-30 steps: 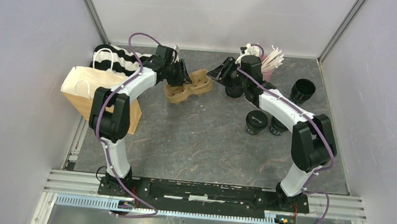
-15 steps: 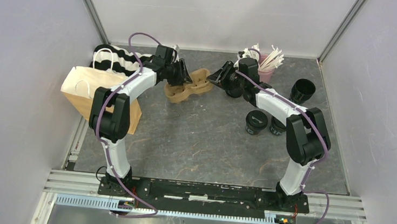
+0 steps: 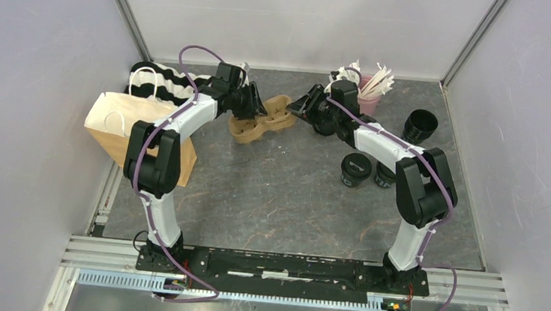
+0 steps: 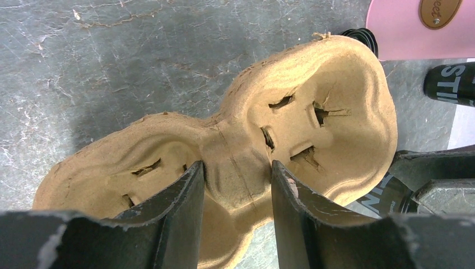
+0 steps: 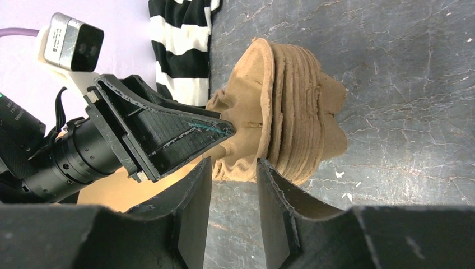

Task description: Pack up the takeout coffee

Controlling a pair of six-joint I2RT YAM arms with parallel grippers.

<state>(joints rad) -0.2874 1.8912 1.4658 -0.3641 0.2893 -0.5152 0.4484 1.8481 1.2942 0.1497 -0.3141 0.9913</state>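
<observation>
At the back of the surface we find both arms gathered on the brown pulp carrier tray, and we judge the job to be at an early step: the tray is being handled, and nothing has gone into it. The left claw is clenched across the narrow waist between the tray's two holes, one finger on each side. Both holes show bare pulp with their slit flaps. The right claw has its jaws apart at the tray's far end. We cannot tell whether they are pinching that edge or only standing around it. From that side the tray looks layered, perhaps several nested together, though we cannot be sure. The takeout coffee waits elsewhere: a lidded black cup stands on the surface by the right forearm. A second cup stands just beside it, half hidden by the arm. Another black cup sits farther back on the right. So, as we read it, seating the cups in the holes is left to do. Carrying the loaded tray to the paper bag standing at the left may follow. As for writing, the left wrist view shows pale capitals "STI" on a black cup's side, the rest cut off. The pink cup carries a brown oval label, but its script is cropped and we cannot read it whole.
</observation>
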